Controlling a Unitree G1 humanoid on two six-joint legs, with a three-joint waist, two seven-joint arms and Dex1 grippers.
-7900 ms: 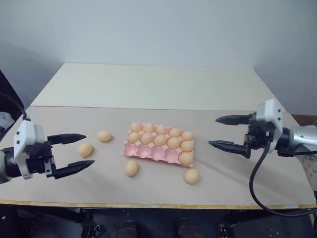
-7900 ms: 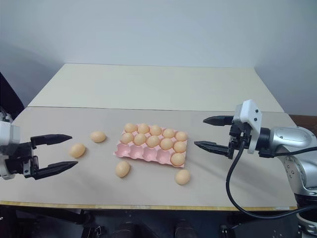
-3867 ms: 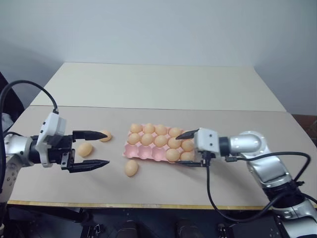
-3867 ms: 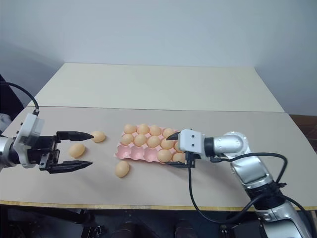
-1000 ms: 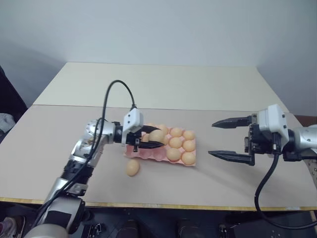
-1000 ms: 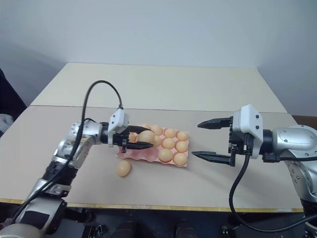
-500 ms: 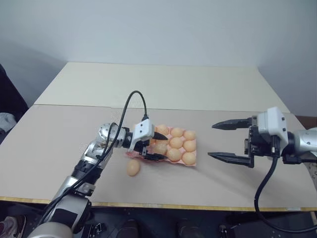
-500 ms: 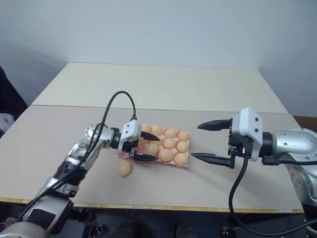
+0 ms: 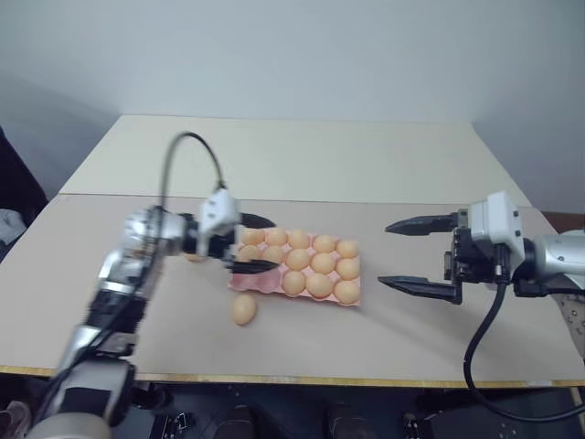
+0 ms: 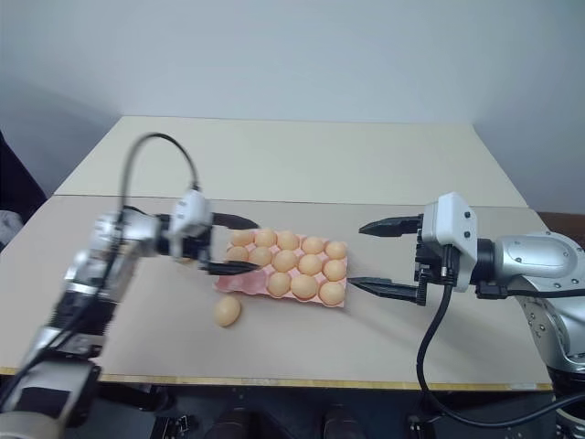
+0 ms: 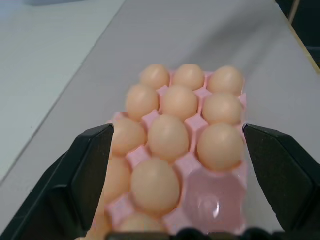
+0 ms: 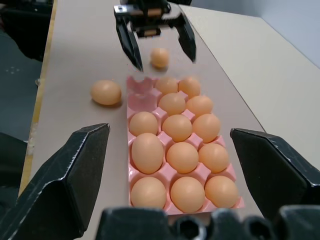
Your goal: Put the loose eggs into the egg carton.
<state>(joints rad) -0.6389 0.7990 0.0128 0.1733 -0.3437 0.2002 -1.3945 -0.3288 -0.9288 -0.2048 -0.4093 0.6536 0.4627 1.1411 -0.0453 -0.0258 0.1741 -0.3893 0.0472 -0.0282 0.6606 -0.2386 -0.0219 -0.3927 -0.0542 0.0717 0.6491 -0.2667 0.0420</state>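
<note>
Showing both tools spread at the ends of the egg carton

Lying flat mid-counter (image 9: pixel 430 347): pink egg carton (image 9: pixel 245 282), most cups filled, bare cups at the end nearest the left tool (image 9: pixel 258 243). Left tool: fingers wide apart, gripping nothing, poised at that end of the carton. Right tool (image 9: pixel 386 253): fingers likewise apart, empty, clear of the opposite end. Resting on the counter: one loose egg (image 12: pixel 106 92) just beside the carton's long front edge, another loose egg (image 12: pixel 160 57) behind the left tool.

Tan-orange eggs (image 12: pixel 148 152), pink egg carton (image 12: pixel 141 87), beige table (image 9: pixel 274 165)
</note>
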